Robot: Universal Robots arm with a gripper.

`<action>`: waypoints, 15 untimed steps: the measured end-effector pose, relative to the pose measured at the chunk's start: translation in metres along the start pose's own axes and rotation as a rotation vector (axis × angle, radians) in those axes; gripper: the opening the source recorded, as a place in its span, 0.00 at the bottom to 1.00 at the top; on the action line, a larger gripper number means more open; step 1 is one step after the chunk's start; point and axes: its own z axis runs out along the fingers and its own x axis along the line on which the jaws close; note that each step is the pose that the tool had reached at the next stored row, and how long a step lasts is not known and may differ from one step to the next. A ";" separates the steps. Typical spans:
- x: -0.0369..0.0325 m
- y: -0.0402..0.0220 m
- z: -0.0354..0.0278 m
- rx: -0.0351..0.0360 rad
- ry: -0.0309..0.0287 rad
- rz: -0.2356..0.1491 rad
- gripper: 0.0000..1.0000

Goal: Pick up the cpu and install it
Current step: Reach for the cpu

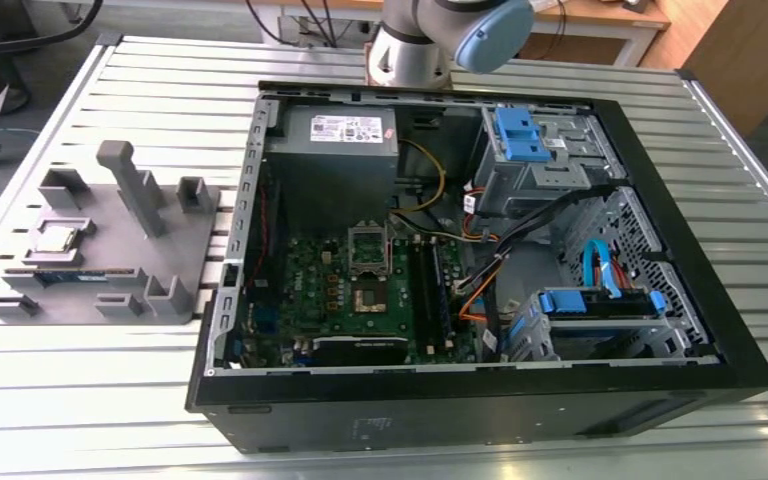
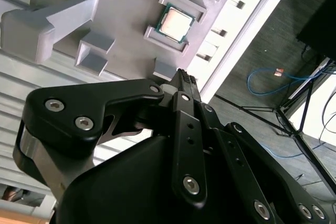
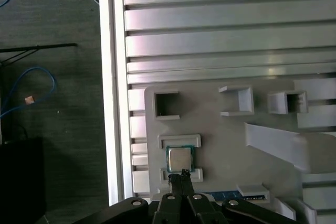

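The cpu point(image 1: 57, 238) lies flat in a walled recess of the grey fixture point(image 1: 97, 215) near the table point(image 1: 157, 90) edge, open above. The hand point(image 3: 181, 174) is clenched, empty, clear of the cpu.

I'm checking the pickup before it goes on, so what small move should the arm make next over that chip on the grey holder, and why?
Probably open the gripper. In the first wrist view its fingertips look closed together with nothing between them, while the cpu lies flat in its pocket on the grey holder, not yet grasped.
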 end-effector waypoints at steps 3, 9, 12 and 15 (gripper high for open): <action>-0.0005 -0.0022 0.0050 0.0000 0.0000 0.000 0.11; -0.0024 -0.0054 0.0157 0.0000 0.0000 0.000 0.11; -0.0045 -0.0064 0.0205 0.0003 0.0000 0.000 0.11; -0.0072 -0.0073 0.0245 0.0013 0.0001 0.000 0.11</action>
